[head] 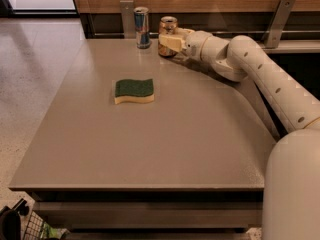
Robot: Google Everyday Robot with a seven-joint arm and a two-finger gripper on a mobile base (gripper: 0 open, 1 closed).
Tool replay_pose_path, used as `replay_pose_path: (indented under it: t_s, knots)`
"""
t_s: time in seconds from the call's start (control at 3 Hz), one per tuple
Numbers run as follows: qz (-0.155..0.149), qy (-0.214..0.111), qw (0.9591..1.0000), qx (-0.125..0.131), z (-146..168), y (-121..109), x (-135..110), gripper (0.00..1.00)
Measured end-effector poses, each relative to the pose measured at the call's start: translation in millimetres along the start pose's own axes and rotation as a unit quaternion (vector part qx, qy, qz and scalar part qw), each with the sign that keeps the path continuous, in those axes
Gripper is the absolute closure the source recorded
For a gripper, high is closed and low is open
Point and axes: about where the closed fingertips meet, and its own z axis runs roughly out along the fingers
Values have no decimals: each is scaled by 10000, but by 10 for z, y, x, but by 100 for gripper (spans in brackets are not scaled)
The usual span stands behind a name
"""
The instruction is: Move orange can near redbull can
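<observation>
The orange can (167, 28) stands upright at the far edge of the table, orange-brown with a silver top. My gripper (169, 40) is shut on it, its pale fingers (171, 42) wrapped around the can's lower half. The can's base is at or just above the tabletop. The redbull can (142, 27), slim, blue and silver, stands upright a short gap to the left of the orange can, apart from it. My white arm reaches in from the right.
A green-topped yellow sponge (134, 91) lies in the middle left of the grey table (165, 144). A wood-panelled wall with metal brackets (278, 15) runs behind the table. A basket (30, 227) sits on the floor at the lower left.
</observation>
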Motion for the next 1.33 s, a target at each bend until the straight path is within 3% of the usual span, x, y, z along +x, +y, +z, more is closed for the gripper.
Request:
replay_pose_path:
  t_s: [0.33, 1.33]
  knots:
    - [-5, 34, 10000, -29, 71, 89, 149, 97]
    - [-5, 33, 10000, -30, 73, 92, 128, 26]
